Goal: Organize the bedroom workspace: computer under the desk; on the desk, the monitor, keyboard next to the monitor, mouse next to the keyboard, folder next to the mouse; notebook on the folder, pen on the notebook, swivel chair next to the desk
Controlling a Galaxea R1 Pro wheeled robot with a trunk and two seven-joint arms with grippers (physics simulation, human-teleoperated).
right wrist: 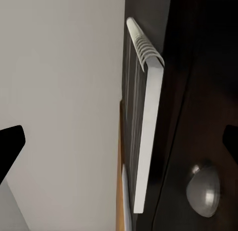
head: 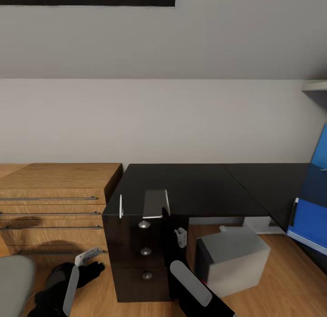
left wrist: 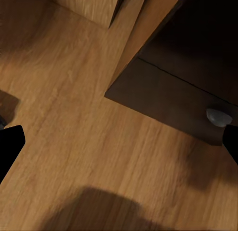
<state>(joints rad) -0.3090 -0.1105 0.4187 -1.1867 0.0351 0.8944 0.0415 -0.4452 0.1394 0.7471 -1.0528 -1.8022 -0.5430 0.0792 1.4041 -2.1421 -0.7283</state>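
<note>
The glossy black desk (head: 204, 185) has a three-drawer unit (head: 136, 258) with silver knobs. At its front edge lies the grey notebook (head: 153, 202), slightly overhanging, ring binding on its right side. The thin white pen (head: 121, 206) lies on the desk just left of it. My right gripper (head: 180, 237) hangs open just below the notebook, in front of the drawers; its wrist view shows the notebook (right wrist: 146, 122) edge-on above a knob (right wrist: 203, 191). The light-grey computer (head: 234, 258) stands under the desk. My left gripper (head: 87, 258) is open, low over the floor. The swivel chair's grey seat (head: 13, 280) shows at lower left.
A light-wood drawer chest (head: 54, 208) stands against the desk's left side. A bright-blue flat folder (head: 313, 221) with a pale edge lies on the desk's right wing at the picture's edge. In the left wrist view, wood floor (left wrist: 99, 142) meets the bottom corner of the drawer unit (left wrist: 168, 97).
</note>
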